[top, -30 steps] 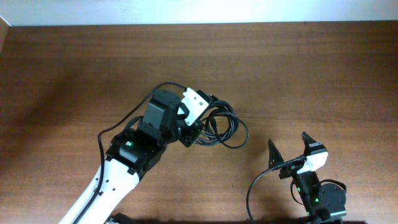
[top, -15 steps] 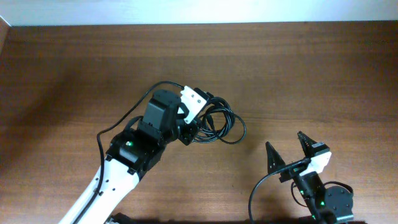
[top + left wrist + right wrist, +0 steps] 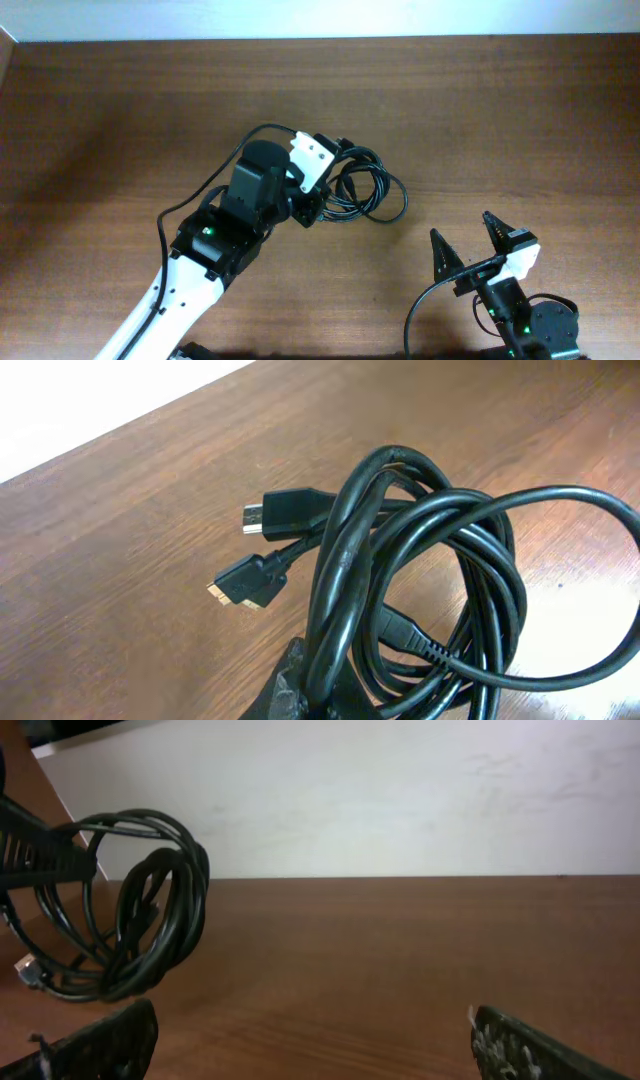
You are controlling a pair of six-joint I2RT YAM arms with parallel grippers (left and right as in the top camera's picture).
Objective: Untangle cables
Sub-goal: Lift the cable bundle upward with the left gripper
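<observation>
Coiled black cables (image 3: pixel 372 192) gripped near the middle of the tabletop (image 3: pixel 520 120).
The left gripper (image 3: pixel 318 200) is clamped on the coil's left side, and two plug ends (image 3: pixel 285 512) poke out there. The right gripper (image 3: pixel 464 235) sits with jaws spread wide by the front edge, toward the right corner, well apart from the coil.

Overhead view is evenly and softly lit and sharp throughout. A dimmer patch is seen on the table (image 3: pixel 90 130) at the left, and only a faint shadow is cast beneath the cables (image 3: pixel 365 190). In the left wrist view the top-left corner is blown out to white, glare is spread over the wood at lower right, and glossy highlights are carried along the cables. In the right wrist view the wall (image 3: pixel 400 800) is bright, the cables are rendered near-silhouette, and the right gripper (image 3: pixel 312 1015) is dark and blurred at the bottom edge.
</observation>
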